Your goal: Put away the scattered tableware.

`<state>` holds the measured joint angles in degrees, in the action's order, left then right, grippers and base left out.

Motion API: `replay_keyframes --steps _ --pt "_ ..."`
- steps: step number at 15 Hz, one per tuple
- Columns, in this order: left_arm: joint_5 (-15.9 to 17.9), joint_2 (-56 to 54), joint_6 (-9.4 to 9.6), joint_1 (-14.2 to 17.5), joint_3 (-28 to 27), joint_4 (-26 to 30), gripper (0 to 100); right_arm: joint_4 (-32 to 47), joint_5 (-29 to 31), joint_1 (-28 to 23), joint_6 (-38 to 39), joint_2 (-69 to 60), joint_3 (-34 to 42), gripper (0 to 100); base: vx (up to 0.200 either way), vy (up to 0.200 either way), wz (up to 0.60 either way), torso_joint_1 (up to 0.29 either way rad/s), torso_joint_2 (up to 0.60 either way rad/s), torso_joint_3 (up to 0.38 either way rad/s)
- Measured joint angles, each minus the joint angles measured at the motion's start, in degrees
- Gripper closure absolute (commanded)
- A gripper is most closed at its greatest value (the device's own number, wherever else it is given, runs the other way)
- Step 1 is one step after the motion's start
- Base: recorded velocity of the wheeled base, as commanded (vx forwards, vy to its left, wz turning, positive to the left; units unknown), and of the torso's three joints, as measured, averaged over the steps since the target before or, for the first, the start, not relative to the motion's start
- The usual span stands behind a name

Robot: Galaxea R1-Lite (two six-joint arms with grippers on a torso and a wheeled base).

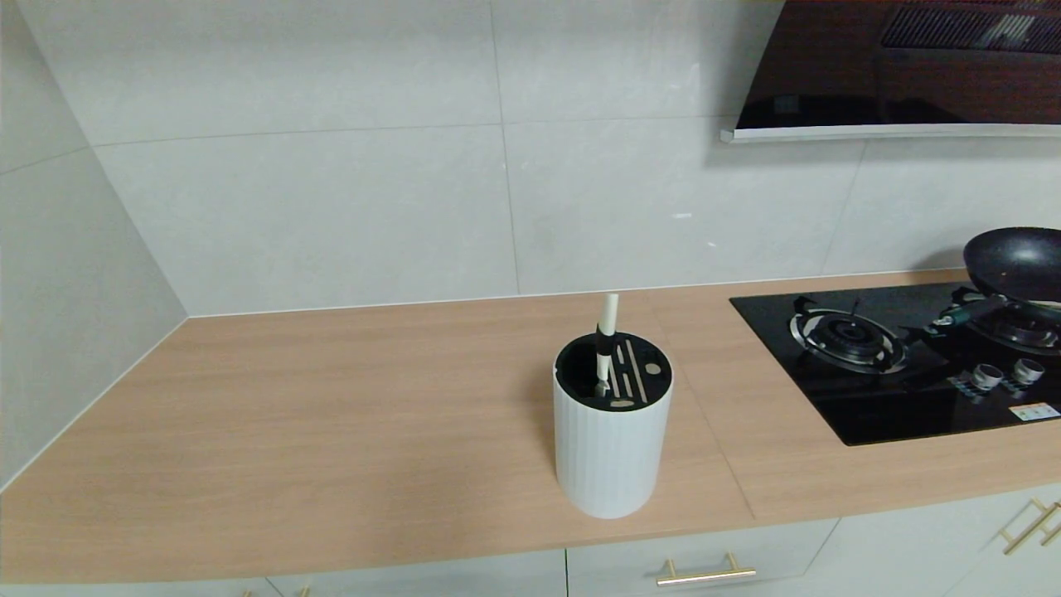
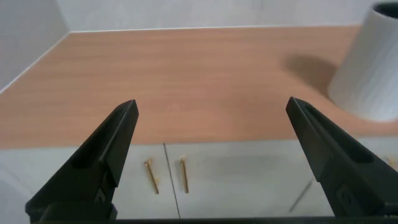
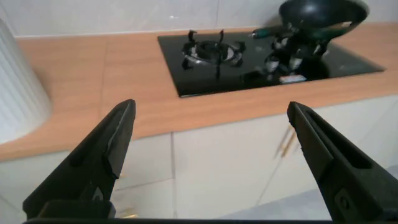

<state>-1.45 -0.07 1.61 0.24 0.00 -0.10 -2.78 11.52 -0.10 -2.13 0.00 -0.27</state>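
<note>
A white ribbed utensil holder (image 1: 612, 439) with a black slotted top stands on the wooden countertop (image 1: 331, 414), near its front edge. One utensil (image 1: 605, 342) with a cream and black handle stands upright in it. My left gripper (image 2: 211, 109) is open and empty, held in front of the counter edge, left of the holder (image 2: 368, 68). My right gripper (image 3: 208, 109) is open and empty too, off the counter front, with the holder (image 3: 18, 84) to one side and the stove (image 3: 267, 53) ahead.
A black gas hob (image 1: 912, 356) is set into the counter at the right, with a black pan (image 1: 1015, 265) on its far burner. A range hood (image 1: 895, 75) hangs above. White drawers with brass handles (image 1: 704, 574) run below the counter. Tiled walls close the back and left.
</note>
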Motion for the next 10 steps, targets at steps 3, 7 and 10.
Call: replay_keyframes --steps 3,7,10 --pt "1.66 -0.06 3.67 -0.04 0.0 0.1 0 2.0 -9.28 0.1 1.67 0.0 0.09 0 0.0 0.0 0.0 0.0 0.0 0.0" --pt "1.48 -0.06 -1.66 -0.11 0.0 0.12 0 2.67 -10.98 0.1 1.76 0.0 0.09 0 0.0 0.0 0.0 0.0 0.0 0.0" --pt "1.48 -0.06 -1.5 -0.09 0.0 0.07 0 2.71 -10.98 0.1 1.8 0.0 0.09 0 0.0 0.0 0.0 0.0 0.0 0.0"
